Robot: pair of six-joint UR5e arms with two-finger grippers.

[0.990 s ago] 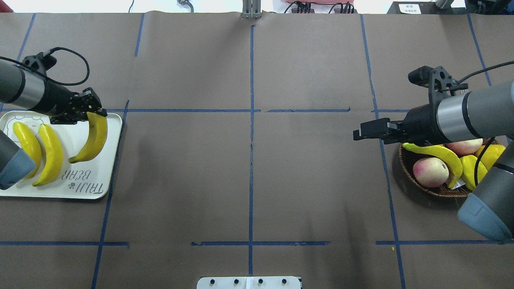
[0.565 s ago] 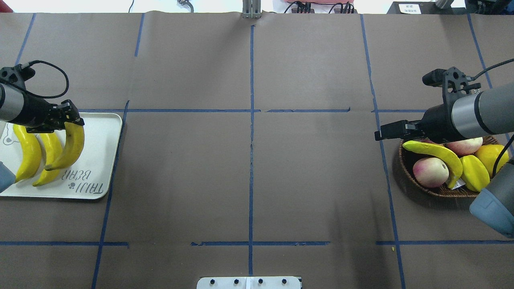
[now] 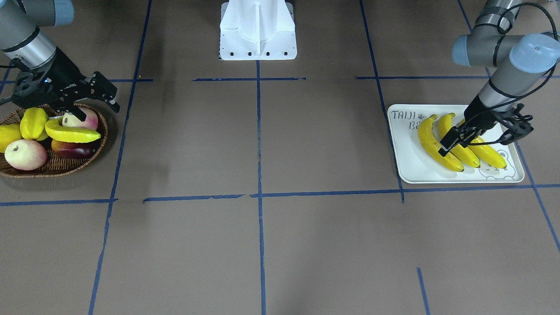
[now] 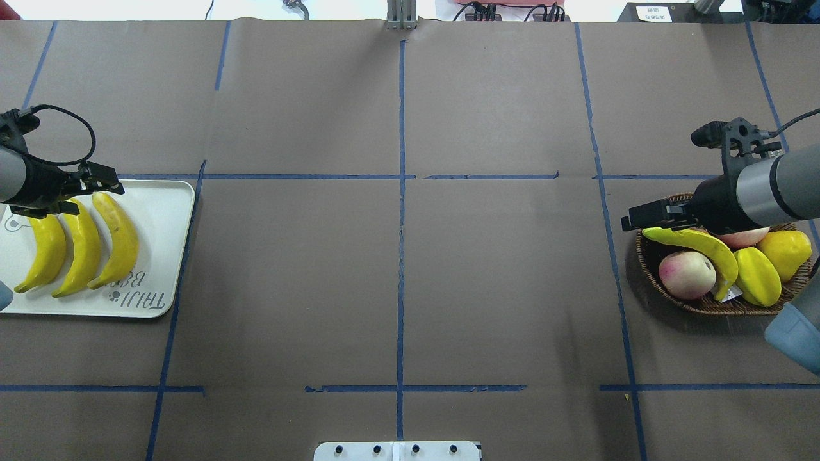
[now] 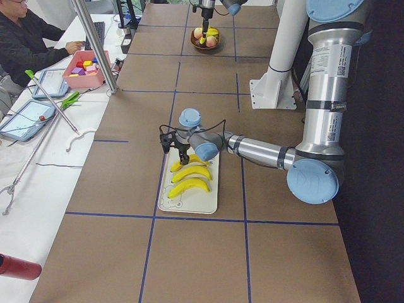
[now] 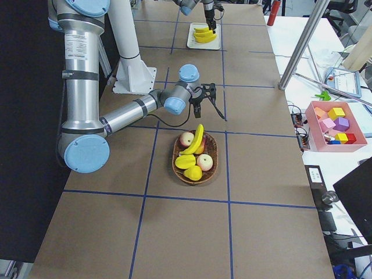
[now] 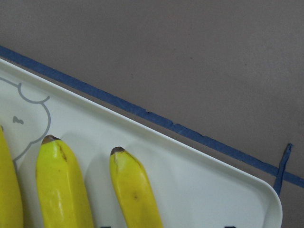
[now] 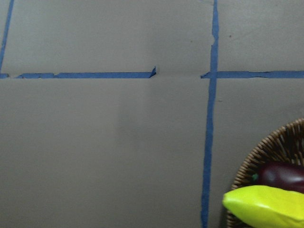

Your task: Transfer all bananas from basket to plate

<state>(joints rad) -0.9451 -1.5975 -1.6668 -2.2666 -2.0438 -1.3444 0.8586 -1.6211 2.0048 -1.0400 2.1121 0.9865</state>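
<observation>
Three yellow bananas [image 4: 118, 240] lie side by side on the white plate [image 4: 163, 256], which also shows in the front view [image 3: 409, 162]. My left gripper [image 4: 110, 181] is open and empty, just above the dark tip of the rightmost one; in the front view the left gripper [image 3: 456, 139] hovers over the bananas [image 3: 437, 148]. The fourth banana [image 4: 701, 246] lies across fruit in the wicker basket [image 4: 647, 272]. My right gripper [image 3: 98, 111] is open and empty, above the basket's rim [image 3: 65, 167] near that banana's [image 3: 72, 134] end.
The basket also holds two peaches [image 4: 687, 274], a starfruit [image 4: 757, 275], a stubby yellow fruit [image 4: 787, 250] and a dark purple fruit [image 8: 282, 175]. The white robot base [image 3: 258, 30] stands at the table's near side. Blue tape lines cross the brown table.
My left gripper carried the third banana leftward, set it down beside the other two and opened. My right gripper drew back rightward over the basket's edge.
</observation>
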